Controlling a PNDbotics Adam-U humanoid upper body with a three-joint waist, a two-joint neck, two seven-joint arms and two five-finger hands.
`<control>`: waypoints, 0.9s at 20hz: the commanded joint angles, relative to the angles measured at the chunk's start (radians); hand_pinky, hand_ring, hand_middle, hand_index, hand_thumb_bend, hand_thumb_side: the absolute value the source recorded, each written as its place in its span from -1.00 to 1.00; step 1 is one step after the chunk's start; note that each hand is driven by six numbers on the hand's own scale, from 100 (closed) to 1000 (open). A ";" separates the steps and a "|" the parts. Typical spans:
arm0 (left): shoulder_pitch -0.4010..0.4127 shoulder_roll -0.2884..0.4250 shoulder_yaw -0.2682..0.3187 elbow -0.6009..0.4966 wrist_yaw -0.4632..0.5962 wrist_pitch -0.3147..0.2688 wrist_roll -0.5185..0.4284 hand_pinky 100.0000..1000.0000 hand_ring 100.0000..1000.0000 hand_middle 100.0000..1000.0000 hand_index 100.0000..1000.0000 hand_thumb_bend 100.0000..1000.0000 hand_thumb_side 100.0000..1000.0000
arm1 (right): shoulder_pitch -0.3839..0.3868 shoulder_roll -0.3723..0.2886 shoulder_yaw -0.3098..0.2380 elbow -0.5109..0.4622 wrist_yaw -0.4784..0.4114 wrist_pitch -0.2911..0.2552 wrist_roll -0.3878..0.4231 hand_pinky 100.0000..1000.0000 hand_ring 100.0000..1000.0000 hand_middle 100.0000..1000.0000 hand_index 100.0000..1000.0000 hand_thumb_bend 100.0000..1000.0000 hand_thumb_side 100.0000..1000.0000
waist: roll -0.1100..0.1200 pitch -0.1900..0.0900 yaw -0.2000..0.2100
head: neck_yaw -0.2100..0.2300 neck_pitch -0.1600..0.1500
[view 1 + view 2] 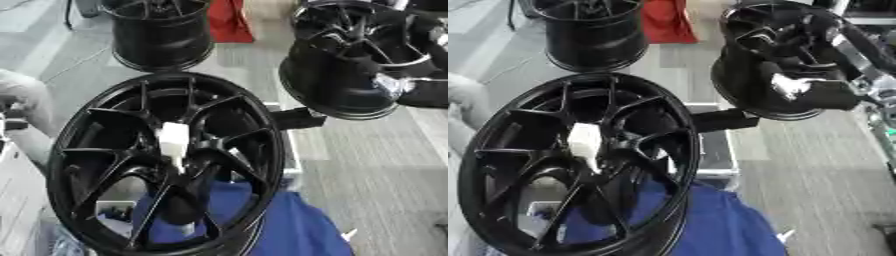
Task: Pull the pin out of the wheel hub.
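Note:
A black spoked wheel [96,145] stands tilted in the foreground. A white pin [173,140] sticks out of its hub at the centre. My right arm comes in from the upper right. Its hand [820,95] is dark with a silvery part on its left, and it hangs well to the right of and above the pin, in front of another wheel. It touches nothing that I can see, and its fingers blur into the dark wheel behind. My left hand shows in neither view.
Two more black wheels are behind, one at the back left [162,35] and one at the back right [337,75]. A black block [721,120] juts from the near wheel's right rim. Blue cloth [297,230] lies beneath. A red thing [667,20] is at the top.

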 commanded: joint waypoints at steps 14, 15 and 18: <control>-0.012 0.032 -0.013 -0.013 -0.004 -0.003 -0.015 0.13 0.21 0.25 0.69 -0.94 0.17 | -0.448 0.129 0.316 0.235 0.039 -0.078 0.495 0.59 0.69 0.76 0.88 -0.58 -0.47 | -0.014 0.004 0.045 | -0.049 -0.025; -0.013 0.032 -0.014 -0.014 -0.004 -0.004 -0.016 0.13 0.21 0.25 0.69 -0.94 0.17 | -0.461 0.149 0.324 0.251 0.048 -0.088 0.505 0.59 0.70 0.77 0.89 -0.59 -0.48 | -0.014 0.005 0.048 | -0.053 -0.026; -0.015 0.032 -0.016 -0.015 -0.003 -0.005 -0.018 0.13 0.21 0.25 0.69 -0.93 0.17 | -0.496 0.203 0.345 0.285 0.075 -0.117 0.540 0.61 0.72 0.79 0.90 -0.59 -0.49 | -0.014 0.007 0.053 | -0.064 -0.028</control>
